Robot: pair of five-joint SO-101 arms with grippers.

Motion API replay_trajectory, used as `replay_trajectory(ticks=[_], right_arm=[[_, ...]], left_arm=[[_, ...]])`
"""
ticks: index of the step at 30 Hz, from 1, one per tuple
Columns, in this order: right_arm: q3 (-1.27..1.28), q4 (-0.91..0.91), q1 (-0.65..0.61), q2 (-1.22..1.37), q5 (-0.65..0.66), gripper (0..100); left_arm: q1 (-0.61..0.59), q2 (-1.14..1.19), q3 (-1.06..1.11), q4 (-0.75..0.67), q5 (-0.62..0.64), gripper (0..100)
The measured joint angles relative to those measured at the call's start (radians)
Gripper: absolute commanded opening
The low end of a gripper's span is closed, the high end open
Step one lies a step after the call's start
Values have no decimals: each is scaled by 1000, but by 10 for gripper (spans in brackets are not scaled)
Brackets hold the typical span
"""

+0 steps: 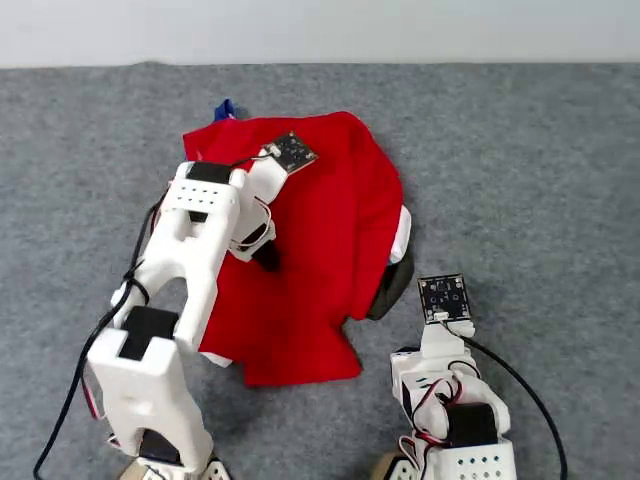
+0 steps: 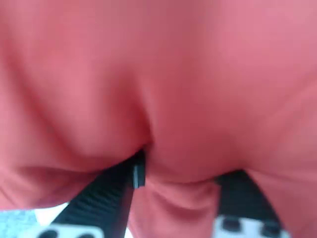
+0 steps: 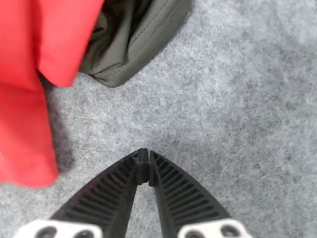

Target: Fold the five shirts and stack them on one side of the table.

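Right fingers closed; one red shirt, one dark shirt

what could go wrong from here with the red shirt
1. The red shirt lies over other clothes: a dark garment and a white garment peek out beneath, so pulling it may drag them along.
2. Cloth is bunched around the left gripper, so a fold could come out creased.
3. The right gripper is shut over the grey mat, pinning nothing down.
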Motion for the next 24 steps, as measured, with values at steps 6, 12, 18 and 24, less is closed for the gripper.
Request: replay_trajectory(ticks=[6,12,18,24], right_arm=[[0,0,0,0,0,9],[0,0,0,0,0,9],[0,0,0,0,0,9],[0,0,0,0,0,9]], left_arm=[[-12,11,-126,127,-8,4],[-146,-5,-307,216,48,4],[-350,-86,-471,241,100,4],[-594,-147,-577,245,115,4]])
